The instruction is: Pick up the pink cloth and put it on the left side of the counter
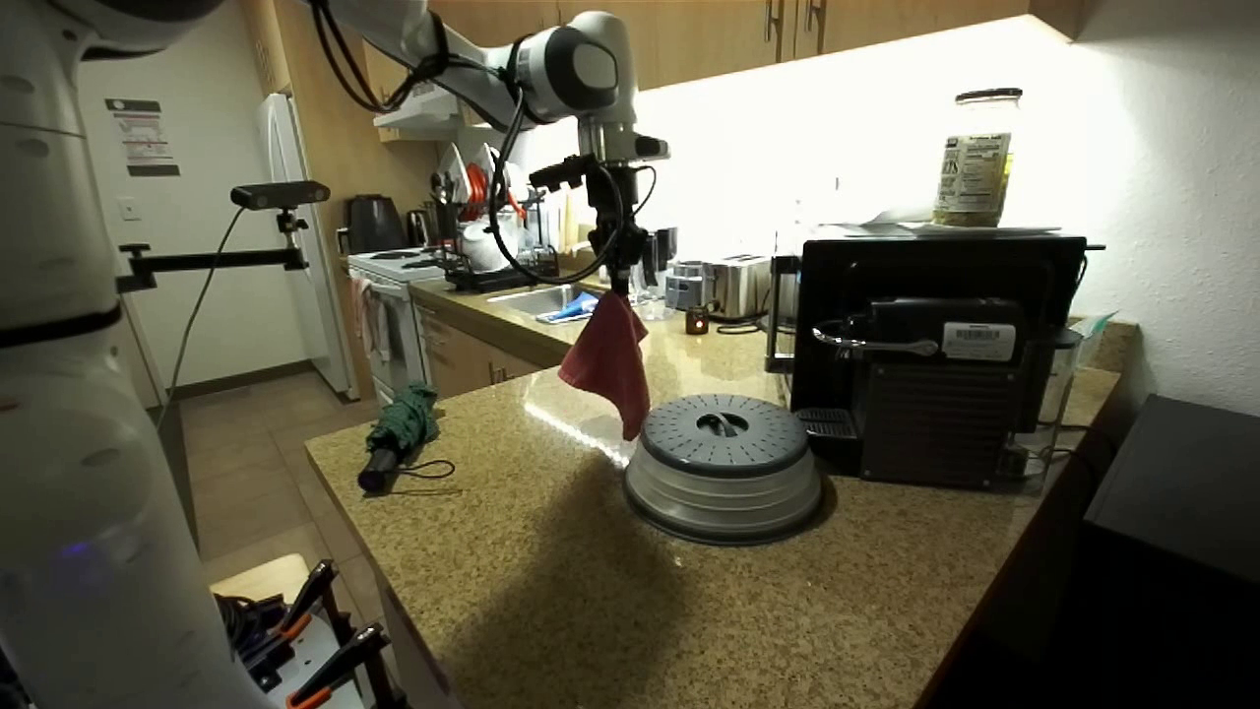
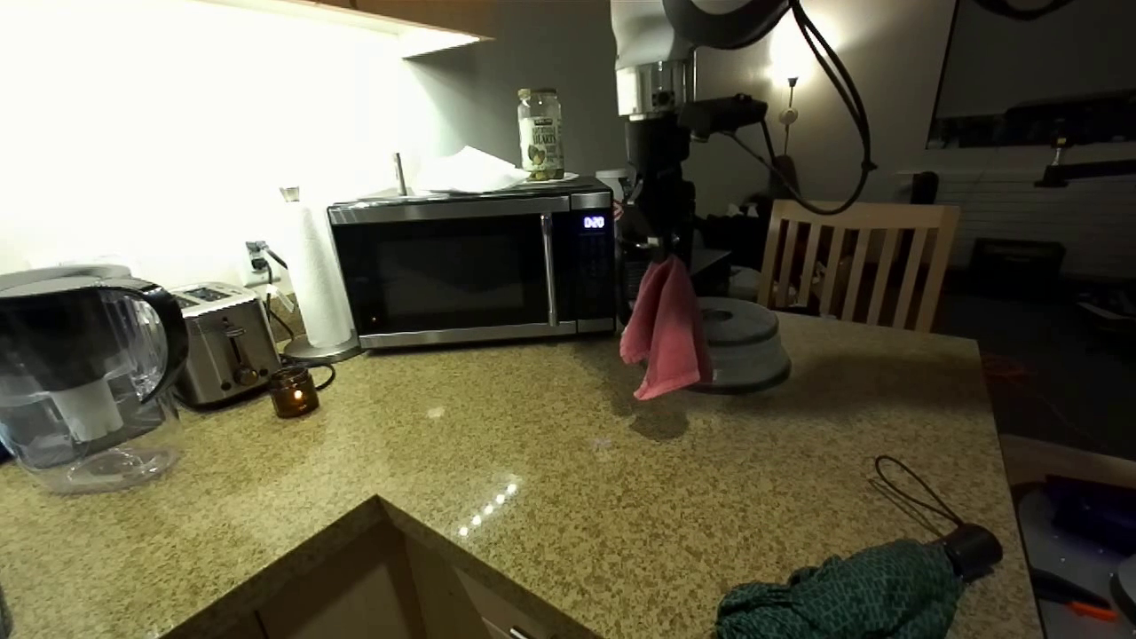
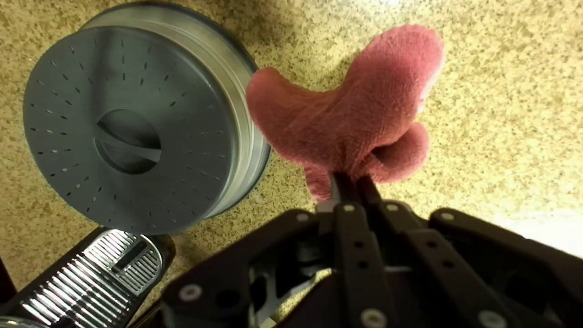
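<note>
Gripper point(image 3: 353, 180) in carry step, by judgement: pick-up done, setting down on counter point(image 1: 787, 611) not yet. Next move likely calls for sideways travel, then gentle lowering and release; where left side lies, uncertain. Arm point(image 1: 561, 74) extended high, wrist point(image 1: 610, 143) pointing straight down beside lid point(image 1: 728, 483). Cloth point(image 2: 666, 333) hangs beside lid, raised clear of counter, touching lid or apart unclear. Fingertips point(image 3: 342, 183) nearly together, bunched cloth pinched between.

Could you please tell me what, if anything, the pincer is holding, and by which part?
The pincer holds the pink cloth by a bunched bit at its top; whether that is a corner, I cannot tell. The rest hangs below.
</note>
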Tool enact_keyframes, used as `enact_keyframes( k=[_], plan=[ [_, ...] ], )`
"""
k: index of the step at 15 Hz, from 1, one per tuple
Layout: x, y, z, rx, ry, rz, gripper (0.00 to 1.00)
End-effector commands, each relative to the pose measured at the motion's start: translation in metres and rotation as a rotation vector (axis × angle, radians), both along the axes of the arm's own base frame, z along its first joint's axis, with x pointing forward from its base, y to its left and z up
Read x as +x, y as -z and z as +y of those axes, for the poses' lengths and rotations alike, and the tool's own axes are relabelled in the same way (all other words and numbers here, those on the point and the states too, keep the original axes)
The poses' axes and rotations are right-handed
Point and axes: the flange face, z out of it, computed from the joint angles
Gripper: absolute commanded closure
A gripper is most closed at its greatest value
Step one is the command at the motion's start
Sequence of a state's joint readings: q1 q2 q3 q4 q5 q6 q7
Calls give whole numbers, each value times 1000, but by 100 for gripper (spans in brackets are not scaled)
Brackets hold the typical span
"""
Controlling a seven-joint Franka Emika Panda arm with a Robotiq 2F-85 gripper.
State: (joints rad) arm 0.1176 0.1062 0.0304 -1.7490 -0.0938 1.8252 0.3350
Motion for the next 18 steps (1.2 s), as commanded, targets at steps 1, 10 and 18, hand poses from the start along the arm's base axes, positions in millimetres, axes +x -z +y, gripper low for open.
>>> enact_keyframes(
  k=[1,10,18],
  plan=[
    [1,-22,-22,49,107,-29,96],
    [6,-34,-32,104,494,-85,97],
    [10,-52,-36,136,754,-154,97]
  ],
)
